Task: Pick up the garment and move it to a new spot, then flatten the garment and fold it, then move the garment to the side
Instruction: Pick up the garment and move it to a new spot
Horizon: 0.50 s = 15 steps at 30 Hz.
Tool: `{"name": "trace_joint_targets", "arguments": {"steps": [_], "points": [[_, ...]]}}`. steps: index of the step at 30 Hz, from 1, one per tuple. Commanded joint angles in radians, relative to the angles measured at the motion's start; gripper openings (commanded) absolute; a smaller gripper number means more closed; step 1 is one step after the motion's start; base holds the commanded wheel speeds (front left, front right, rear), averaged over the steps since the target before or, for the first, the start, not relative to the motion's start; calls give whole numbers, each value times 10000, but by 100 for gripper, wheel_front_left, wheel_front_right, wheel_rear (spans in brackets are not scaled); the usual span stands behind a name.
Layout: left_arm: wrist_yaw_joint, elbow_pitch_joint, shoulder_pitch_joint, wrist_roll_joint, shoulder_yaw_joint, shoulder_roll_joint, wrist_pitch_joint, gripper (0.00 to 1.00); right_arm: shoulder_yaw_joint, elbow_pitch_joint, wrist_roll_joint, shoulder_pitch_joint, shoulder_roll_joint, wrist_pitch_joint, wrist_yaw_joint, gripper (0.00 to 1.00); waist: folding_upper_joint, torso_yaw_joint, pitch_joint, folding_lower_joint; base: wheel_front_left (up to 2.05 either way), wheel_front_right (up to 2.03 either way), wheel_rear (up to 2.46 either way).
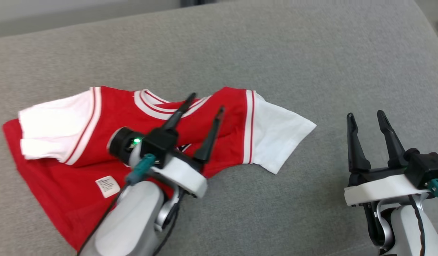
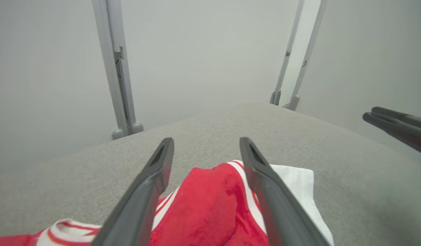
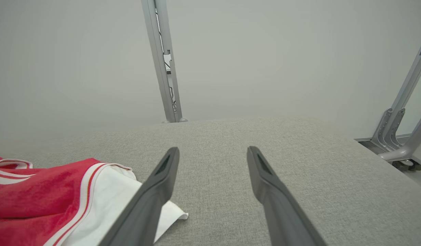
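Red short-sleeved jersey w/ white sleeves and striped trim lies crumpled on the grey woven fabric surface, in the left half of the head view. Collar points away from the robot. One white sleeve is spread out to the right; the other is folded over the body at left. A white care label shows near the hem. L gripper hangs over the jersey's middle, fingers apart, nothing clamped btwn them; in the L wrist view a red fold sits below the gap. R gripper is well apart from the jersey, over bare fabric, fingers also apart, holding nothing. Grey metal frame legs stand behind the surface.
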Motion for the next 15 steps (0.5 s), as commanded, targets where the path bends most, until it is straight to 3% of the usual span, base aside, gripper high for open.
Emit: {"name": "trace_joint_targets", "arguments": {"steps": [1, 7, 15], "points": [[268, -70, 227, -100, 302, 173, -152, 100, -65, 29, -84, 145, -51, -54, 1, 100, 0, 412, -417, 0, 0, 0, 0], [959, -212, 950, -493, 1389, 570, -457, 100, -152, 108, -338, 346, -51, -54, 1, 100, 0, 809, -812, 0, 0, 0, 0], [1439, -628, 2001, -840, 2744, 1139, -562, 100, -195, 226, -482, 583, -53, -54, 1, 100, 0, 1128, -1219, 0, 0, 0, 0]]}}
